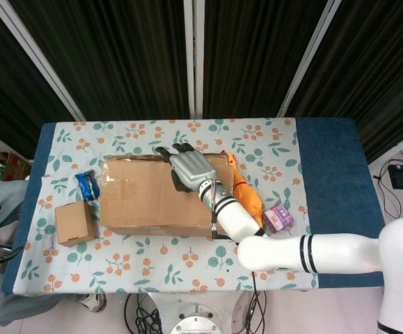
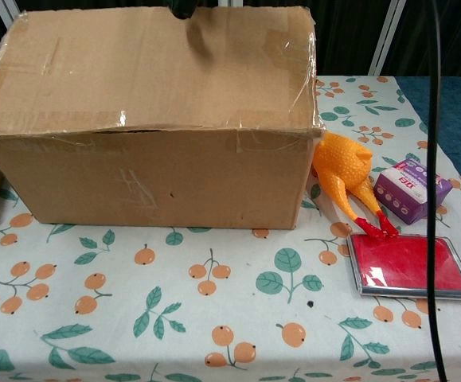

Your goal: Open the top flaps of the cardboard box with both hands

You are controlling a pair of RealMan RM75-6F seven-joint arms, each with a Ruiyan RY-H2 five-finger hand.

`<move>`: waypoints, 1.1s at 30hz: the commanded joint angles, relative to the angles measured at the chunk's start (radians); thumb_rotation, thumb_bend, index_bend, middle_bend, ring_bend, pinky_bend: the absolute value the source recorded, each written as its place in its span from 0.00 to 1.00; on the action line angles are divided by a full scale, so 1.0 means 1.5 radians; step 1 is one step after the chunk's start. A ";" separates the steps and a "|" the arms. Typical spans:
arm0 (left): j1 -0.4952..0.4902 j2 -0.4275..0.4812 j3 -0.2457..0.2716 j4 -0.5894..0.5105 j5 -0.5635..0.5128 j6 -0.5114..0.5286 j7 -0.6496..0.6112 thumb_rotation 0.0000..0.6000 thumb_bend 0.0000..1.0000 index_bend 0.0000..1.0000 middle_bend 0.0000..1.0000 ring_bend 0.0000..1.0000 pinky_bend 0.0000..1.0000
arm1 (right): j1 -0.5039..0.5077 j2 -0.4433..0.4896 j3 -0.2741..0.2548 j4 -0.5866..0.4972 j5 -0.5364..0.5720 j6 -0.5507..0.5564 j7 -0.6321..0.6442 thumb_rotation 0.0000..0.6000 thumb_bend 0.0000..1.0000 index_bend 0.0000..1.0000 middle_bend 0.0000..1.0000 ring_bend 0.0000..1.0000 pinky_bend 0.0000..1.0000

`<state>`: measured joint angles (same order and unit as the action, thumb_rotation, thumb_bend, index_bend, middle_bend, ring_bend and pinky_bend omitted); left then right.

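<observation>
A: Head view first: your table (image 1: 326, 160) carries the cardboard box (image 1: 152, 195) at its middle, top flaps lying flat.
B: Which hand is there?
A: Your right hand (image 1: 189, 169) moves palm-down over the box's far right top, fingers spread, gripping nothing. Beside it lies the rubber chicken (image 2: 343, 171).

The cardboard box (image 1: 158, 194) sits near the middle of the table (image 1: 333, 174), flaps closed. The right hand (image 1: 191, 169) hovers over its top near the far edge, toward the right end. A rubber chicken (image 1: 246, 195) lies just beside the box's right end, with a small packet (image 1: 278, 218) further right. A small carton (image 1: 74, 223) and a pouch (image 1: 87, 184) lie left of the box. A flat case (image 2: 405, 266) lies in front of the chicken.
</observation>
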<state>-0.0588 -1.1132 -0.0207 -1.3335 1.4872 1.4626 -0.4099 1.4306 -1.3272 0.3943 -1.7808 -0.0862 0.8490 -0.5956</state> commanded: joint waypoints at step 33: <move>-0.009 0.044 -0.006 -0.102 0.012 0.003 0.042 0.52 0.00 0.15 0.16 0.13 0.22 | -0.362 0.402 0.151 -0.383 -0.388 -0.291 0.450 1.00 0.48 0.00 0.34 0.00 0.00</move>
<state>-0.0724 -1.0480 -0.0301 -1.4867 1.5051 1.4664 -0.3474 0.9360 -0.7537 0.5984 -2.3304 -0.6031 0.4493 0.0362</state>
